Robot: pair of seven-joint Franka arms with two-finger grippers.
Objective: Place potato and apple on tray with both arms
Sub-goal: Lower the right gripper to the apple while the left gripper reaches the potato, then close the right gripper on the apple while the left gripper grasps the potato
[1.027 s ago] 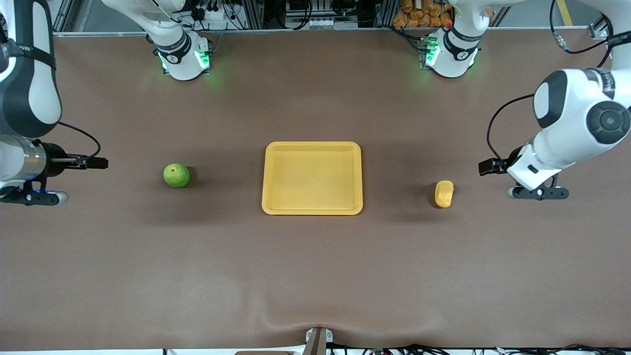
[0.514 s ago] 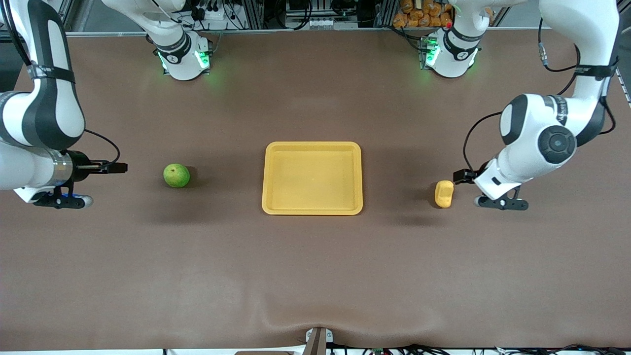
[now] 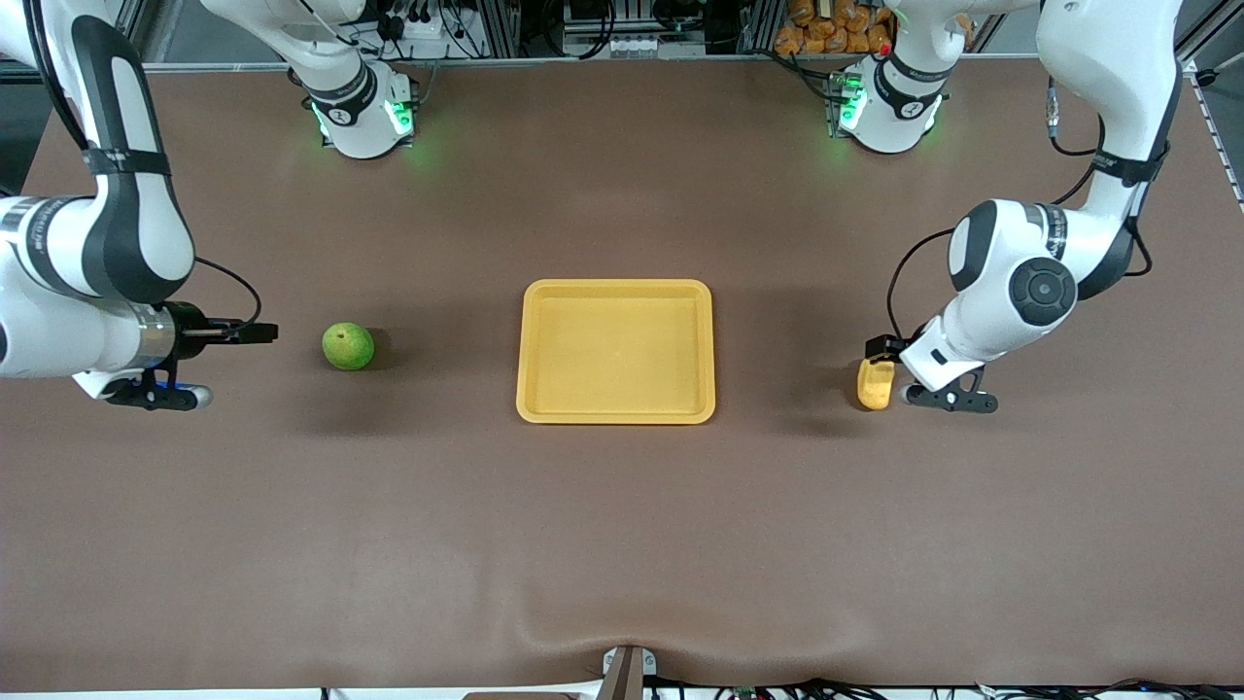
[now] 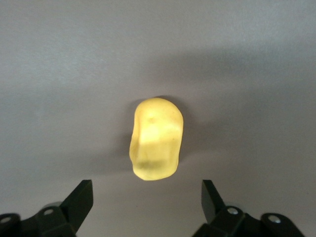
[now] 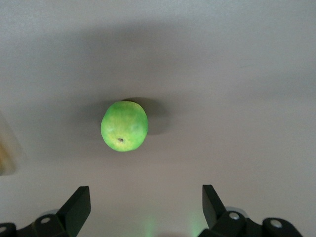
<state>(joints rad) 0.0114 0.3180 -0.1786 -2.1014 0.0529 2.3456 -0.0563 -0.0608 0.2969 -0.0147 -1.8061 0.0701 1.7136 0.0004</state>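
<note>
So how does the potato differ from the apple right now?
The potato is oblong and yellow-orange; the apple is round and bright green with a dark stem dimple. The potato lies toward the left arm's end of the table, the apple toward the right arm's end. The open left gripper is right over the potato, while the open right gripper is short of the apple. Both rest on the table, outside the tray.

Tray (image 3: 616, 408) smooth yellow plastic; table (image 3: 622, 535) matt brown cloth; apple (image 3: 347, 346) slightly glossy.
</note>
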